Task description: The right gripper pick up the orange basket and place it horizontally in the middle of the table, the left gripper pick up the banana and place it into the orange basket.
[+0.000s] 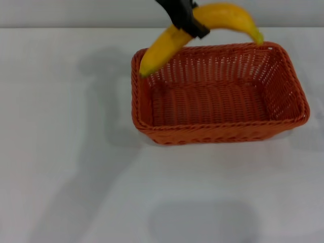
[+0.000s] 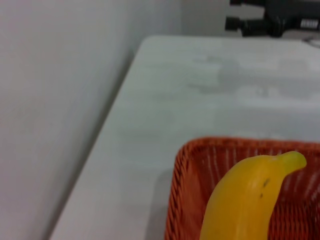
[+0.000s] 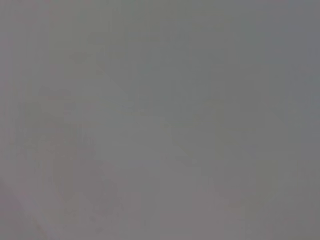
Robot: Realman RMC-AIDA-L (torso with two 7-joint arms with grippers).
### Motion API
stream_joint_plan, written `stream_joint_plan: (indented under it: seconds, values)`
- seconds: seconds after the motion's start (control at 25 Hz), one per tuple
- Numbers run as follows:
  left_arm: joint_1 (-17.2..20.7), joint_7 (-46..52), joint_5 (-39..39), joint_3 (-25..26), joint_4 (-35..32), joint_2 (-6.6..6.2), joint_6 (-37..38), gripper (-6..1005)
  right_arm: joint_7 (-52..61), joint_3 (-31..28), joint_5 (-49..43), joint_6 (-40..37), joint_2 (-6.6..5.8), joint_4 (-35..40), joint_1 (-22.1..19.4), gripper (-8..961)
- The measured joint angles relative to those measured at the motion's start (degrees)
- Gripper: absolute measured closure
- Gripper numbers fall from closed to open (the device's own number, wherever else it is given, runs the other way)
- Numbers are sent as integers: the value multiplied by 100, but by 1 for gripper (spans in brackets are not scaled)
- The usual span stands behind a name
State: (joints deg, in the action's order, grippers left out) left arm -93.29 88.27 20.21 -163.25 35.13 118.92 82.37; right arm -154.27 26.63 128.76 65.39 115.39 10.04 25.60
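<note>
The left tool (image 1: pixel 186 19) grips the banana (image 1: pixel 223 17) above the orange basket (image 1: pixel 217 129)'s far rim — poised to lower it inside; the right tool is unseen.

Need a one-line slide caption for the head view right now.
Left gripper holds the banana above the far rim of the orange basket on the white table.

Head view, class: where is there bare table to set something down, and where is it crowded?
The plain white table lies bare left of the orange woven basket and in the wide strip along its near rim. It is crowded at the basket's far rim, where the left gripper holds the curved yellow banana above it.
</note>
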Motion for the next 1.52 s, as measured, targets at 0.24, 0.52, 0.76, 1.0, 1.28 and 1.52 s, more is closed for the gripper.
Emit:
stream_joint_plan:
  seconds: [0.24,0.52,0.76,1.0,1.28,1.52]
  values:
    - [126,-65,349,11,-818,25,-583,374,3,-46,0,93,2,-47,-58,77]
    - [316,-87,-59,22,-899,2,-841,346,3,-70,0,109,1,-47,-91,77]
    - [630,-158,-923,22,-472,-6,-780,246,3,-71,0,109,1,-45,-106,77]
    - [1565,-189,-3478,22,137,-20,-435,150,-17,-70,0,109,1,-41,-118,77]
    - [3257,-393,-6549,21,-35,-30,-273,107,-30,-34,0,106,1,-37,-112,77]
    - [5072,-1829,-9351,22,-1319,-14,-292,107,-50,-15,-28,104,1,-37,-85,77]
